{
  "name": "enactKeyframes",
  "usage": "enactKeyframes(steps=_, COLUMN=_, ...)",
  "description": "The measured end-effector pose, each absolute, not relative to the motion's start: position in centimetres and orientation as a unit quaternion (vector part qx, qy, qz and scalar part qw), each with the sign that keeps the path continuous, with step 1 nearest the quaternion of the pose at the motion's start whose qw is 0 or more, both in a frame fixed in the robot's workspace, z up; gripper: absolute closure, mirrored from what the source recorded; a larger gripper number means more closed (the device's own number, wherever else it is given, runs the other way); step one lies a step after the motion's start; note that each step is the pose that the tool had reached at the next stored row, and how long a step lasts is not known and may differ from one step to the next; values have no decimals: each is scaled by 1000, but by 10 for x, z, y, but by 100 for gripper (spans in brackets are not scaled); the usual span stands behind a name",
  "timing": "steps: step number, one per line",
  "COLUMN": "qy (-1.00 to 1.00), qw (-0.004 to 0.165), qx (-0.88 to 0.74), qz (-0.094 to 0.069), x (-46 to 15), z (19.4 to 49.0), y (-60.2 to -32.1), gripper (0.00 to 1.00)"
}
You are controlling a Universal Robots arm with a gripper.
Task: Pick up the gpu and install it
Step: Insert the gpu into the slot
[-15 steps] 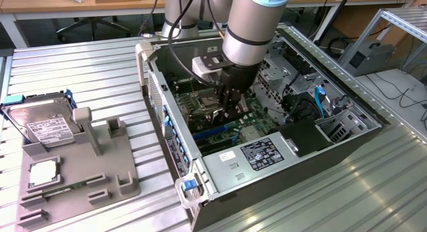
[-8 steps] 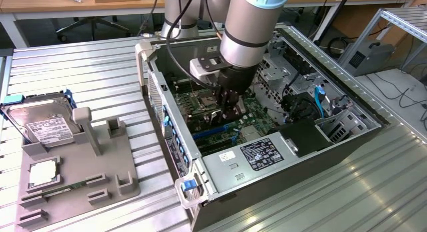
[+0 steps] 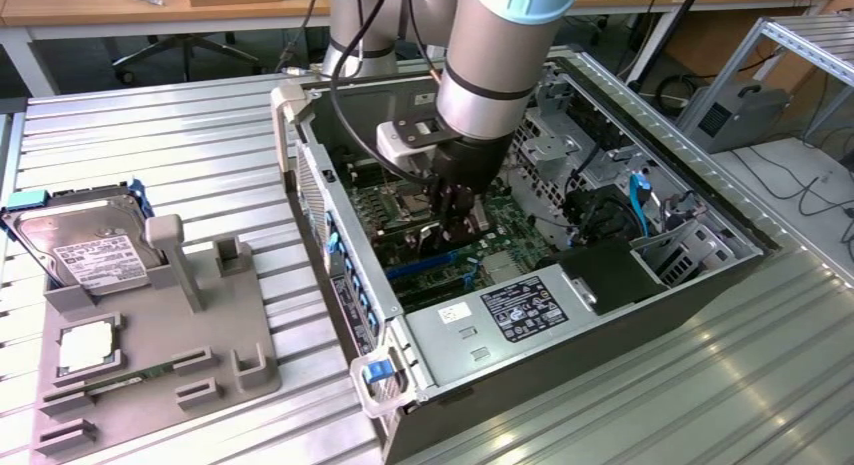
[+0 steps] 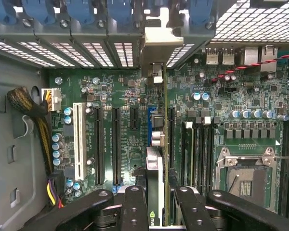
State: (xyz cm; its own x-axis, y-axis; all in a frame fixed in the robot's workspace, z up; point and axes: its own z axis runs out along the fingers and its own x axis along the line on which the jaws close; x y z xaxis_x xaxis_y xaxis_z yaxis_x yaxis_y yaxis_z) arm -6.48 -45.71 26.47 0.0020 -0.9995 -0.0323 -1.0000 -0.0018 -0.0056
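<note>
Wrist view: tool clamps the gpu edge-on, long axis along the slots, bracket toward the vented wall.

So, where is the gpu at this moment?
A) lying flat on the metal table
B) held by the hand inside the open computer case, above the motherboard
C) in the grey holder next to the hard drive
B: the hand grips the gpu on edge over the motherboard slots, inside the case.
</note>
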Motion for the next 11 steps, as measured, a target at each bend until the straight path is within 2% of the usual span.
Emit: enactKeyframes(steps=11, qy=706, qw=14, qx=-708, qz=9, x=-69, z=264, y=-457, gripper=73)
